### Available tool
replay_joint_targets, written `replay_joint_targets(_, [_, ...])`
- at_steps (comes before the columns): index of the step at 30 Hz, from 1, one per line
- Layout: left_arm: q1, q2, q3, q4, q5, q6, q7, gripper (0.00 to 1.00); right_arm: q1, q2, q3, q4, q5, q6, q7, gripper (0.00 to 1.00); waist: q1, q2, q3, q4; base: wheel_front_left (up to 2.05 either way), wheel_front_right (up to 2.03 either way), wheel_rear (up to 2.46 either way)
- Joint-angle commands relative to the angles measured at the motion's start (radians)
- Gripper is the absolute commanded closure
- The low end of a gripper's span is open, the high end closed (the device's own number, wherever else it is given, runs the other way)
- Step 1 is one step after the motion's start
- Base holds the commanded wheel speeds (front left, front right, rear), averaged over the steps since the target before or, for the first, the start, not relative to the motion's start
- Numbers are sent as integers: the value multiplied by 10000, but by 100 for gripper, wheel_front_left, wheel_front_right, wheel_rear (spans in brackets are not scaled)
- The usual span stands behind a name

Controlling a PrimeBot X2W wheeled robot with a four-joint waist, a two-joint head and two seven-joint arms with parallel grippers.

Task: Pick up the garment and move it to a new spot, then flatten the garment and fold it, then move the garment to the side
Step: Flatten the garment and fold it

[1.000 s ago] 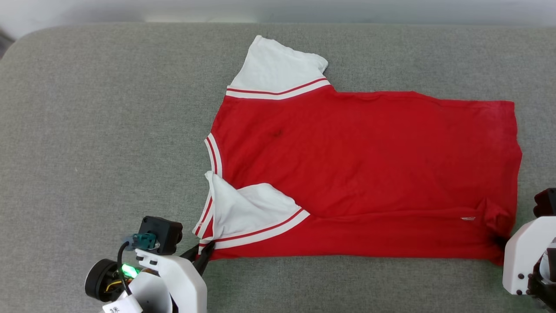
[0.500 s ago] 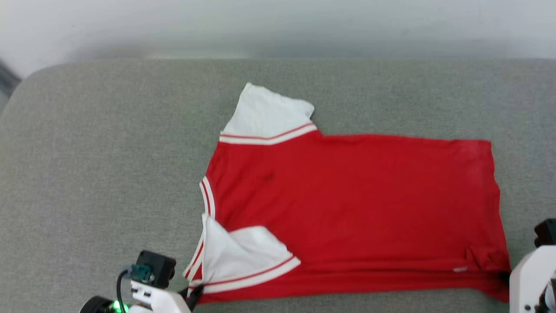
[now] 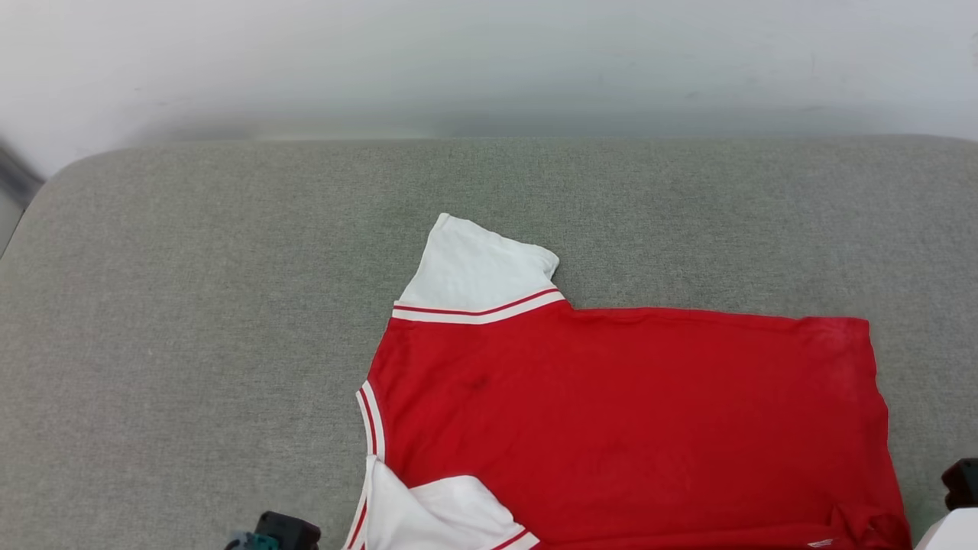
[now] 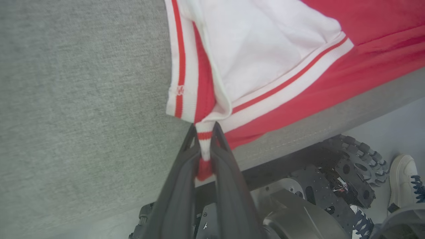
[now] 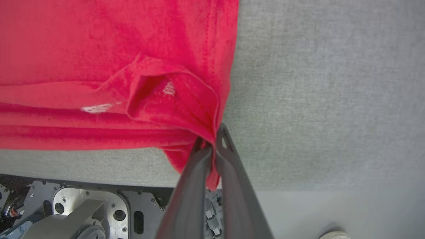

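Note:
The garment (image 3: 626, 412) lies spread on the grey table, red back side up, collar to the left and hem to the right. One white sleeve (image 3: 477, 267) points away from me. The other sleeve (image 4: 265, 49) is folded in over the red body. My left gripper (image 4: 204, 129) is shut on the red-and-white striped trim at the garment's near left corner, by the table's front edge. My right gripper (image 5: 212, 141) is shut on the red hem corner (image 5: 186, 99) at the near right, where the cloth bunches into a small fold.
The grey padded table (image 3: 191, 305) stretches wide to the left of and behind the garment, with a pale wall (image 3: 489, 61) beyond it. Below the front edge are the robot's metal base (image 4: 315, 186) and a person's white shoe (image 4: 403, 179).
The head camera has tilted up, and both arms have dragged the garment toward me. The garment keeps its shape and both grippers stay at its near corners.

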Motion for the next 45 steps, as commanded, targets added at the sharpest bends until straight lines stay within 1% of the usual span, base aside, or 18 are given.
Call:
replay_joint_targets(1, [66,-40,-21,104,-34,-55,-40,100,123,-62,32,117,-96,-18,-78,100,0,0,6,7,0,0,0])
replay_joint_targets(3, [30,-95,-135,297,-52,-169,39,100,126,8,137,330,-80,-18,-213,100,0,0,12,8,0,0,0])
replay_joint_targets(4, [-4,-147,-159,395,-55,-221,50,99,82,36,153,414,-68,-18,-278,93,0,0,23,7,0,0,0])
replay_joint_targets(5, [-62,-182,-175,539,-8,-230,5,40,3,77,173,494,-29,-16,-379,55,0,0,36,7,0,0,0])
replay_joint_targets(6, [-121,-236,-151,680,20,-218,-79,0,-75,121,165,562,2,-16,-487,0,0,0,39,7,0,0,0])
replay_joint_targets(9, [-272,-378,-129,1023,181,-344,-409,0,-206,184,267,745,114,-13,-718,0,0,0,-21,10,0,0,0])
replay_joint_targets(13, [-510,-616,179,1238,374,-413,-1307,0,-485,76,227,595,283,-13,-1440,0,0,0,-175,14,0,0,0])
replay_joint_targets(17, [-831,-759,585,1322,816,-490,-2629,0,-879,14,64,249,332,-11,-2685,0,0,0,-341,-7,0,0,0])
replay_joint_targets(19, [-1030,-915,869,1351,1061,-486,-3491,0,-1122,39,46,-8,361,-11,-3498,0,0,0,-399,-27,0,0,0])
replay_joint_targets(23, [-1188,-1265,1337,1555,1410,-193,-4931,0,-1347,243,269,-362,546,-11,-4992,0,0,0,-476,-91,0,0,0])
replay_joint_targets(26, [-1323,-1543,1518,1668,1589,-200,-5570,0,-1283,371,441,-535,629,-13,-5757,0,0,0,-445,-161,0,0,0])
replay_joint_targets(27, [-1380,-1586,1522,1681,1768,-277,-5722,0,-1245,396,536,-589,561,-13,-6030,0,0,0,-427,-182,0,0,0])
replay_joint_targets(31, [-1639,-2014,1860,1638,2315,-443,-6006,0,-1333,725,485,-680,424,-11,-7083,0,0,0,-266,-267,0,0,0])
replay_joint_targets(35, [-1932,-2502,2476,1393,3005,-806,-6045,0,-1486,1012,587,-707,297,-11,-7791,0,0,0,10,-467,0,0,0])
replay_joint_targets(38, [-2319,-2527,2651,1563,3405,-1276,-6042,0,-1648,1139,783,-728,106,-11,-8174,0,0,0,285,-734,0,0,0])
replay_joint_targets(41, [-3119,-2281,2631,1944,3578,-1740,-5893,0,-1877,1264,1023,-684,-112,-11,-8321,0,0,0,627,-1098,0,0,0])
replay_joint_targets(45, [-4776,-1689,2559,2492,3697,-2547,-4926,0,-2238,1383,1327,-692,-268,-11,-8429,0,0,0,1232,-1673,0,0,0])
